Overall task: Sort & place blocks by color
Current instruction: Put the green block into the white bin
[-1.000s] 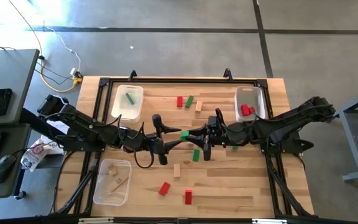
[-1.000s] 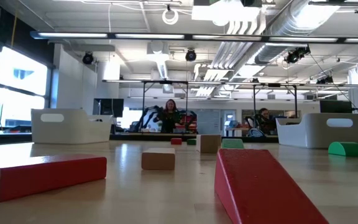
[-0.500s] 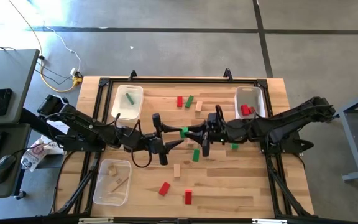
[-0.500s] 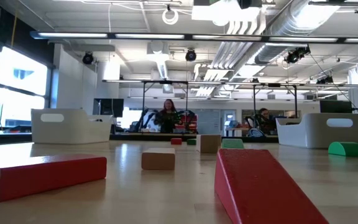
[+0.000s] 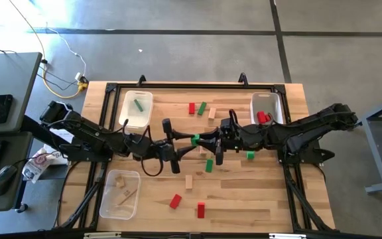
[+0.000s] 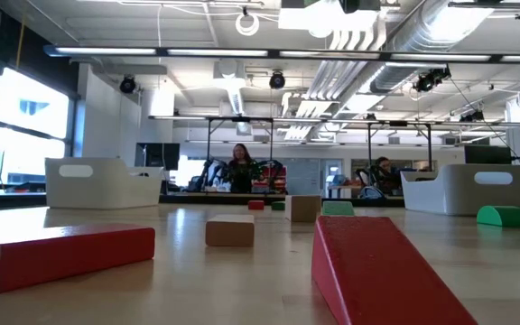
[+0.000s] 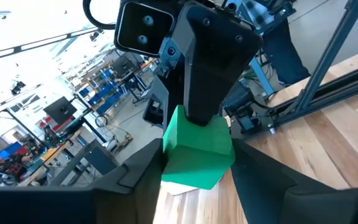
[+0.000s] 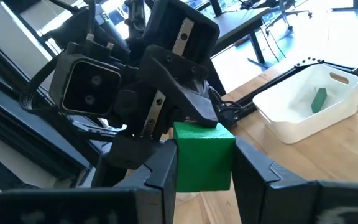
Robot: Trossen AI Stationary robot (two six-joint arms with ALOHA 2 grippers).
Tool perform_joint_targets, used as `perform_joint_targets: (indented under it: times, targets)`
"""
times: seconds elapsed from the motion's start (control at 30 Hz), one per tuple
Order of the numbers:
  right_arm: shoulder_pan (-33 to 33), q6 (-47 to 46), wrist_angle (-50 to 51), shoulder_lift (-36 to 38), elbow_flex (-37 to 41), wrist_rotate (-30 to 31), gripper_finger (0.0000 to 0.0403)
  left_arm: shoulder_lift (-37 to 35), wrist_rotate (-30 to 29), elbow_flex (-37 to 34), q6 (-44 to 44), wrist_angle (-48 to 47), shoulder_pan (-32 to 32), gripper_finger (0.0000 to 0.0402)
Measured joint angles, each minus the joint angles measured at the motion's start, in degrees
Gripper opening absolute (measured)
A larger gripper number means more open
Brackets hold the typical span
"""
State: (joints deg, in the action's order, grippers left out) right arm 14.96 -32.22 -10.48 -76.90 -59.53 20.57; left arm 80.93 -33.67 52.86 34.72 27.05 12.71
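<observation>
- I see both grippers meeting mid-table on one green block (image 5: 195, 140); right gripper (image 8: 205, 163) pinches it; left gripper (image 7: 197, 167) brackets it
- I count three bins; two red blocks (image 5: 176, 200) near the front edge

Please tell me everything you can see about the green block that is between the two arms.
The green block is a small painted cube with flat matte faces and sharp edges. It is held in the air above the middle of the wooden table. The right end effector grips it between its fingers, and the left end effector has its fingers at both sides of the block, mid hand-over.
</observation>
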Motion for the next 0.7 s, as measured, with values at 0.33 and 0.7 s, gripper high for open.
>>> perform_joint_targets:
  times: [0.33, 0.7]
  targets:
    - [0.0, -1.2, 0.8, 0.0, 0.0, 0.1, 0.0125, 0.0, -0.4, 0.0, 1.3, -0.3, 0.0, 0.0111]
    - [0.0, 3.1, 2.5, 0.0, 0.0, 0.7, 0.0181, 0.1, -2.5, 0.0, -0.3, -3.0, 0.2, 0.0106]
